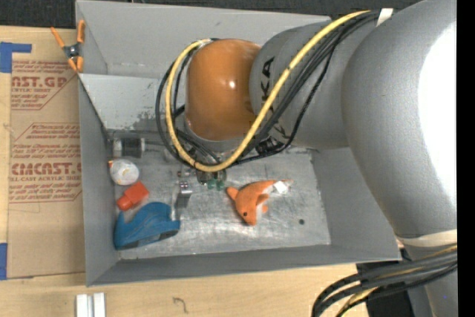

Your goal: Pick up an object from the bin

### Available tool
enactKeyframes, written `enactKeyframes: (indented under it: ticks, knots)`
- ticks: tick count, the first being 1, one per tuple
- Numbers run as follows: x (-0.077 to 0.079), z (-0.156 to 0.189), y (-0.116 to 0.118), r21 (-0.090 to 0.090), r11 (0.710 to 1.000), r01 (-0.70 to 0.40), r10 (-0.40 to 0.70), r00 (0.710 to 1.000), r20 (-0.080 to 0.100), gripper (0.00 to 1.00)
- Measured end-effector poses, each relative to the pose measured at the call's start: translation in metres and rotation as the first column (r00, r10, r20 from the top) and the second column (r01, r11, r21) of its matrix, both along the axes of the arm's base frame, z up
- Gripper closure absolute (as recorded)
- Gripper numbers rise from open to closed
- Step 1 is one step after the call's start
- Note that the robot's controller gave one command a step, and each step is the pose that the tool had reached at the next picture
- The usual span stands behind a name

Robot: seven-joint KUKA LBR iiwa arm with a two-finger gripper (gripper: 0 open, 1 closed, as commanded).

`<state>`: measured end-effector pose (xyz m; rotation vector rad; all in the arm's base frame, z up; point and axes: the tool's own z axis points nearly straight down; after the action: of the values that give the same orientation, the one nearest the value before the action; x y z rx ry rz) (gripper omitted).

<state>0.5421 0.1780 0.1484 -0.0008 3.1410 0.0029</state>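
Note:
My gripper [208, 178] pokes out from under the arm's orange dome, low over the middle of the bin floor. An orange toy fish [251, 201] with a white tail lies just to its right. To its left lie a small orange-red block [133, 196] and, below that, a blue rounded thing [144, 227] in the bin's front-left corner. The gripper sits between the fish and the blue thing, and nothing shows in its grasp.
A white and yellow ball [122, 173] and a grey and black cylinder [128, 146] lie by the left wall. The arm and its looped cables cover the back and right of the bin.

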Motion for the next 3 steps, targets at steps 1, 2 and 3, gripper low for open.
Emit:
enactKeyframes:
  ticks: [1,2,3]
  knots:
    - [0.0,0.0,0.0,0.0,1.0,0.0,0.0,1.0,0.0,0.0]
    - [-0.02,-0.035,0.014,-0.002,0.996,-0.084,0.084,0.996,0.004,0.0]
    - [-0.02,-0.039,0.02,-0.004,0.99,-0.144,0.144,0.99,0.001,0.0]
